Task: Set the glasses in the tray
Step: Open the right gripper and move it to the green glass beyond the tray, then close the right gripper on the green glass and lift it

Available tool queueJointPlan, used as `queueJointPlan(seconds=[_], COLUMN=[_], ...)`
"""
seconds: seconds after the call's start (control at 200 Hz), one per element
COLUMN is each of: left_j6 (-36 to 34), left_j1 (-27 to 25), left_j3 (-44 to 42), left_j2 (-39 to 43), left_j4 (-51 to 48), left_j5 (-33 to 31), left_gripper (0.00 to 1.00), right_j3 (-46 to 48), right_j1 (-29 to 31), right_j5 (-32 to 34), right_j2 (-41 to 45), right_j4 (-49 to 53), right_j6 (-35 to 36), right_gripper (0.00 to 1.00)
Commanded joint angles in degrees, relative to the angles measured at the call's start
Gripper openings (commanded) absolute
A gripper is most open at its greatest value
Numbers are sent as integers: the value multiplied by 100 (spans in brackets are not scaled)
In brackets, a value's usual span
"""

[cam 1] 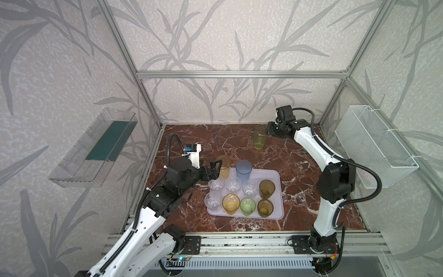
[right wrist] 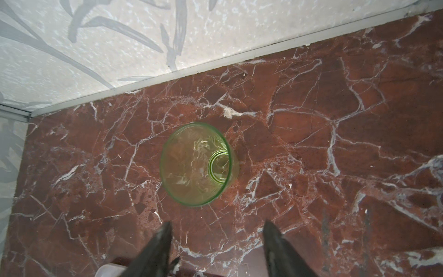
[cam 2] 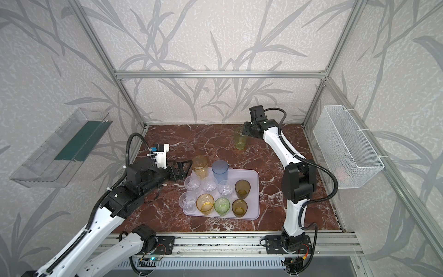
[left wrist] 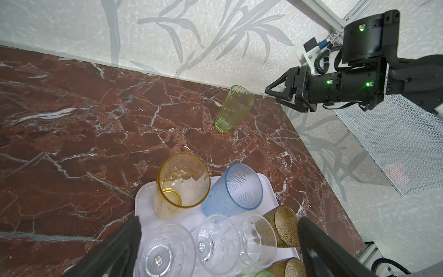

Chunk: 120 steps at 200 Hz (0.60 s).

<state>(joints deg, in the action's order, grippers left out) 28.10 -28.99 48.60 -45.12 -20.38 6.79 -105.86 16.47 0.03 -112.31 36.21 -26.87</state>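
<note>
Right end effector (cam 1: 269, 129), jaws apart and empty; we see the tall green glass (cam 1: 259, 139) near it, at eight o'clock.

The tray (cam 1: 274, 174) lies mid-width near the tabletop's (cam 1: 211, 141) front edge with ten glasses (cam 1: 247, 206) standing on it; an eleventh glass (cam 1: 259, 139) stands alone near the back edge, well apart from it
</note>
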Motion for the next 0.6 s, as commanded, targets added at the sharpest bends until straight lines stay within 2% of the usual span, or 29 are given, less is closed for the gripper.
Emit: queueJointPlan(seconds=[0.0,0.115,0.19,0.48,0.595], left_j6=[-103,-120,-120,-185,-199], left_j1=[-10,-10,-17,-10,-12], left_j3=[167,170,167,163,110], left_j2=[-115,-219,-258,-476,-495], left_j4=[226,269,320,394,427], left_j5=[213,220,213,160,101], left_gripper=[100,99,99,99,99], right_j3=[-366,-688,-851,-1256,-1326], right_j1=[-95,-107,-117,-153,-157], right_j5=[-165,-60,-85,-179,-184], right_j2=[-296,-665,-870,-1350,-1451], right_j4=[146,321,361,468,488], right_j6=[-37,-3,-10,-42,-20], right_gripper=[56,56,51,46,35])
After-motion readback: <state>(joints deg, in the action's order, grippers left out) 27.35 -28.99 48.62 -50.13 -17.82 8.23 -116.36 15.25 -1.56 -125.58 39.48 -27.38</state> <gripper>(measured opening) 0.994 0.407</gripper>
